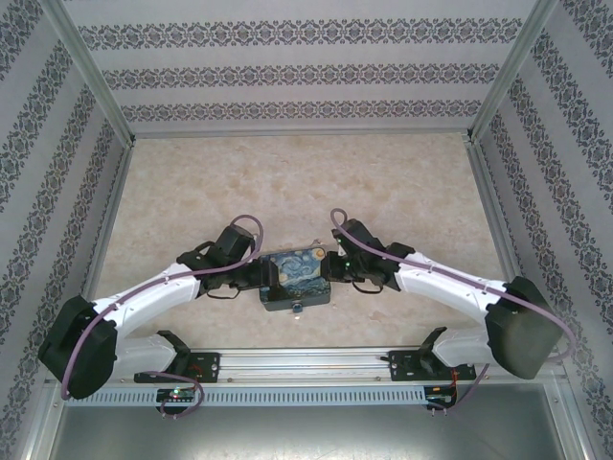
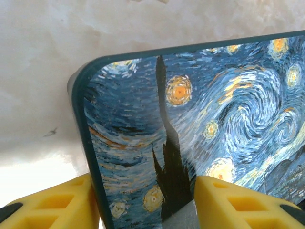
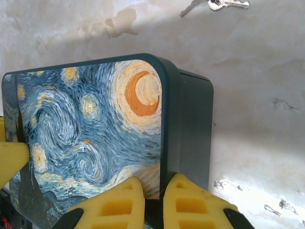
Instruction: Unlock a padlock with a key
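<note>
Together, left claw point(image 2: 147, 202) and right claw point(image 3: 153, 202) each pinch opposite edges of the painted box point(image 3: 95, 129); keys point(image 3: 224, 4) lie beyond the right claw.

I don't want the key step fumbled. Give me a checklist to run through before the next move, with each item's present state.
1. Right end effector pinching the box at its right edge: ok.
2. Left end effector holding the box: cannot tell; its fingers straddle the left edge.
3. Key found: ok, lying on the table beyond the box.
4. Key in an end effector: not ok.
5. Padlock found: cannot tell; a small pale thing at the box's front may be it.
</note>
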Controlling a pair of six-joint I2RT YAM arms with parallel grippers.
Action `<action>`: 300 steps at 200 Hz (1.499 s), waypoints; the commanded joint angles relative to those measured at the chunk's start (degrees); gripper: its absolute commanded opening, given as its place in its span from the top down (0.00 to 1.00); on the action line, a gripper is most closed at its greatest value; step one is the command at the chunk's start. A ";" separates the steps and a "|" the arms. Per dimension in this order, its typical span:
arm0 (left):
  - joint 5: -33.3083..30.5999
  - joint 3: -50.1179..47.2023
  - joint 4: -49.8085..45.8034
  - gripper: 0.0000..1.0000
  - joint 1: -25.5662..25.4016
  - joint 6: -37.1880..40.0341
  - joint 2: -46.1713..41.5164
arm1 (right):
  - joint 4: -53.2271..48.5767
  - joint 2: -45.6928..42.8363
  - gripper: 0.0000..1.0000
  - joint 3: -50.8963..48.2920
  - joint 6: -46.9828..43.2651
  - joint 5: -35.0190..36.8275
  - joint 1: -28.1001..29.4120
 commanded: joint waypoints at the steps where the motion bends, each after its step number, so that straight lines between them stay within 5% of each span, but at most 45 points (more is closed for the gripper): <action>1: 7.32 5.11 7.72 0.48 -1.65 1.84 -0.91 | 11.22 3.77 0.90 6.68 -1.71 -9.91 2.75; 136: -2.47 4.07 4.03 0.44 10.54 3.48 -2.08 | 16.73 30.83 0.87 30.64 -2.24 -17.14 2.70; 227: 3.50 26.07 10.53 0.42 13.63 10.14 24.85 | 15.32 44.80 0.86 48.09 -2.16 -20.54 -7.93; 300: 9.09 42.19 11.00 0.39 13.52 9.21 39.10 | 17.68 35.88 0.85 35.51 -2.78 -17.55 -13.11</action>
